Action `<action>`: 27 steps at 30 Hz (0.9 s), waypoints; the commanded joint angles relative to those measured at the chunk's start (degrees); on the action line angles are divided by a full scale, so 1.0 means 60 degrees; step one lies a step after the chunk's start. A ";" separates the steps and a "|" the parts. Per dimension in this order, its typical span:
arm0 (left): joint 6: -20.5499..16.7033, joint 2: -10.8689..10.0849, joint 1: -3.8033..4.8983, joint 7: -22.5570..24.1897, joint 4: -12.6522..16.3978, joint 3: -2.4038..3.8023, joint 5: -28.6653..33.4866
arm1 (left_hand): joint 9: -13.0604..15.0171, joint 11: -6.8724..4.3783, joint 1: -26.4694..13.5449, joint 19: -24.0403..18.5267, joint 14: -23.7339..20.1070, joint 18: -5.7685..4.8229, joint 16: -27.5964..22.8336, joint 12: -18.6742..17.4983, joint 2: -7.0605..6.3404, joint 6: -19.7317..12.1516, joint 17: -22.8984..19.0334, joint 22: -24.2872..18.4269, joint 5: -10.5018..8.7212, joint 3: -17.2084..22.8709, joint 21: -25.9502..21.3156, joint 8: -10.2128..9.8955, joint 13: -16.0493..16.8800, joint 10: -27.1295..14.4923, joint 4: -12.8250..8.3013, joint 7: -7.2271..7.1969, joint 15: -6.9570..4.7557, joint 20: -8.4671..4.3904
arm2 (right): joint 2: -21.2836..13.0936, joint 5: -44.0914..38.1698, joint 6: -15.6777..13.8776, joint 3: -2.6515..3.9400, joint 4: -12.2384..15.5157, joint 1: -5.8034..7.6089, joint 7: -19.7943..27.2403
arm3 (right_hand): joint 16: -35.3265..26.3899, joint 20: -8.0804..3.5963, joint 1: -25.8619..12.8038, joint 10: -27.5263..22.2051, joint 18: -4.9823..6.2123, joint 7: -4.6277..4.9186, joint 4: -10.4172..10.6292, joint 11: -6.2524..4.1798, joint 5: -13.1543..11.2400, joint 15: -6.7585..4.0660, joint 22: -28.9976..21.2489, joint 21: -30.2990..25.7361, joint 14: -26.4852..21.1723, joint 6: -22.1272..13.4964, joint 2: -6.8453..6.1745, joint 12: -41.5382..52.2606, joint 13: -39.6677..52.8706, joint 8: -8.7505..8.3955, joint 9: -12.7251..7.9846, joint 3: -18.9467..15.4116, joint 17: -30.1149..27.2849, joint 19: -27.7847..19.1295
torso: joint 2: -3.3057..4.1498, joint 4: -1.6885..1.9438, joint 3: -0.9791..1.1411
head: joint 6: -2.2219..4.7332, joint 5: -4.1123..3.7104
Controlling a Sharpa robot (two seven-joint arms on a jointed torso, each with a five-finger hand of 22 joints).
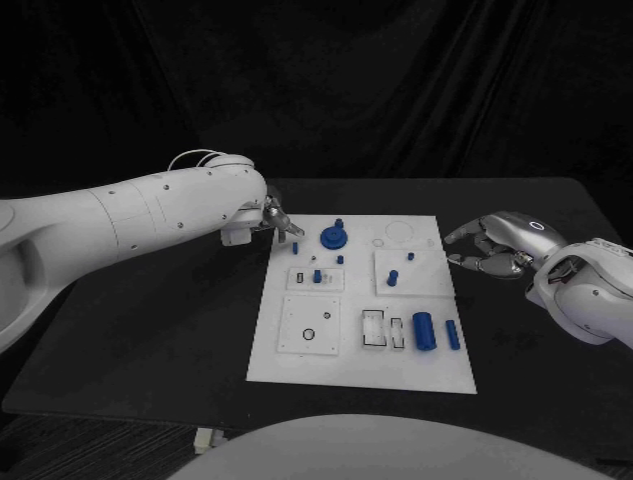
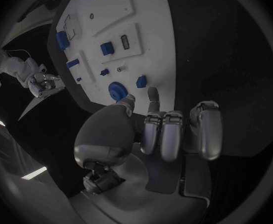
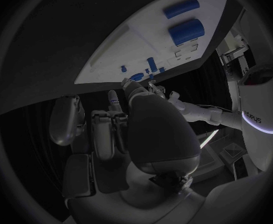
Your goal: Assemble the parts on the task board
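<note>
**Both hands poised at the board's far end, nothing picked up**

We find the task board mid-table, with blue parts lying on it and a round part near its far edge. Left hand hovers at the far left corner, fingers loosely curled, holding nothing. Right hand sits off the right edge, fingers curled, empty. We judge a pick is pending: the next move calls for closing on one part.
</note>
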 commanded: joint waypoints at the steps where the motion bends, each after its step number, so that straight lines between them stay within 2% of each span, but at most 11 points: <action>1: 0.0105 0.0015 -0.0022 0.0279 0.0056 0.0009 -0.0025 | 0.0023 0.0002 0.0067 -0.0001 0.1025 0.0039 0.0025 0.0025 0.0027 -0.0053 0.2515 0.1890 -0.0026 -0.0046 -0.0033 0.0050 0.2512 0.1003 0.0012 -0.0018 -0.0019 -0.0006 | -0.0006 -0.0013 -0.0080 0.0006 0.0000 -0.0025 -0.0034 | 0.0025 0.0035 0.0032 0.1012 0.0181 -0.0013 -0.0018 0.0058 0.0045 0.0055 0.1581 -0.0023 0.1010 0.0082 0.0008 0.0025 0.2513 -0.0050 -0.0009 0.0048 0.2516 -0.0050 | -0.0003 -0.0001 -0.0001 | -0.0002 0.0010; 10: 0.0111 0.0038 -0.0055 0.0231 0.0075 0.0009 -0.0025 | 0.0068 0.0010 0.0107 -0.0030 0.1025 0.0048 0.0025 0.0025 0.0068 -0.0090 0.2515 0.1878 0.0000 -0.0048 -0.0072 0.0058 0.2512 0.1003 0.0004 -0.0014 -0.0009 0.0004 | 0.0020 -0.0013 -0.0060 0.0006 -0.0039 -0.0026 -0.0034 | 0.0025 0.0035 0.0032 0.1012 0.0181 -0.0013 -0.0018 0.0058 0.0045 0.0055 0.1581 -0.0023 0.1010 0.0082 0.0008 0.0025 0.2513 -0.0050 -0.0009 0.0048 0.2516 -0.0050 | -0.0001 0.0002 -0.0001 | -0.0002 0.0029; 27: 0.0299 0.0166 -0.0202 0.0230 -0.0033 0.0009 -0.0025 | 0.0147 0.0033 0.0285 -0.0082 0.1025 0.0063 0.0025 0.0025 0.0197 -0.0195 0.2515 0.1859 0.0162 -0.0015 -0.0139 0.0027 0.2512 0.1003 -0.0080 0.0006 0.0015 0.0030 | 0.0042 -0.0013 -0.0034 0.0006 -0.0054 -0.0028 -0.0042 | 0.0025 0.0036 0.0025 0.1012 0.0182 -0.0011 -0.0022 0.0062 0.0050 0.0057 0.1580 -0.0031 0.1010 0.0088 0.0003 0.0025 0.2513 -0.0058 -0.0016 0.0061 0.2516 -0.0050 | 0.0002 0.0001 -0.0001 | -0.0002 -0.0046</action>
